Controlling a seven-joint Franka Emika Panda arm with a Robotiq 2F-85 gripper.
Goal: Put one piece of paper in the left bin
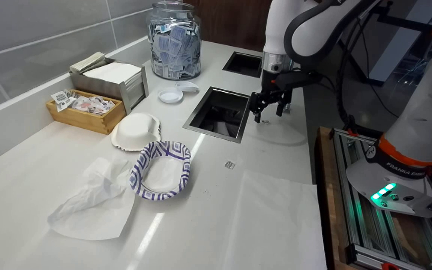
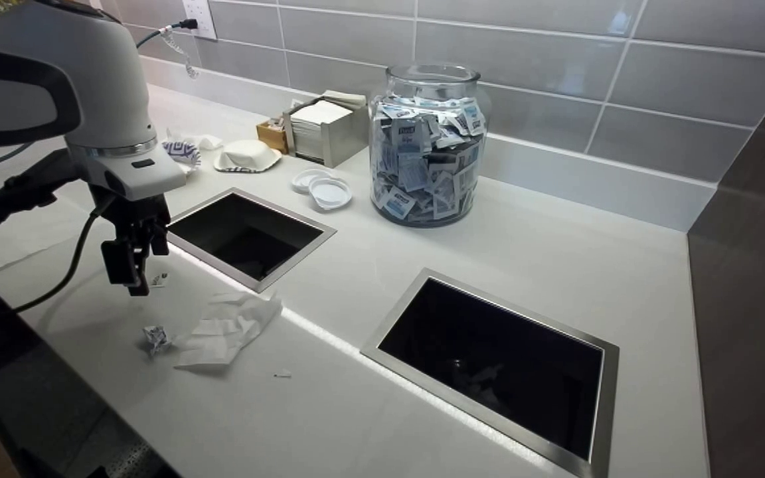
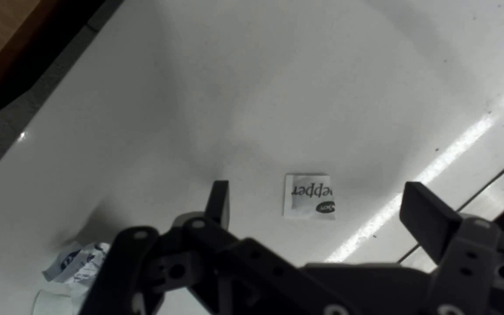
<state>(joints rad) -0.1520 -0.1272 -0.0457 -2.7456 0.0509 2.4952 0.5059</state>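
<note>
My gripper (image 1: 268, 115) is open and empty above the counter, beside a sunken bin (image 1: 212, 135). In the wrist view the open fingers (image 3: 315, 192) stand on both sides of a small flat paper piece (image 3: 309, 210) printed "pepper", which lies lower on the counter. In an exterior view a flat printed piece (image 2: 159, 279), a small crumpled piece (image 2: 157, 337) and a creased white paper (image 2: 226, 335) lie near the gripper (image 2: 149, 272). There the left bin (image 2: 298, 260) and the right bin (image 2: 396, 311) are both dark inside.
A glass jar of packets (image 1: 174, 52), white lids (image 1: 170, 95), a napkin holder (image 1: 122, 80) and a wooden box (image 1: 88, 116) stand along the wall. Paper bowls (image 1: 141, 183), crumpled paper (image 1: 96, 210) and a flat printed scrap (image 1: 230, 164) lie on the counter.
</note>
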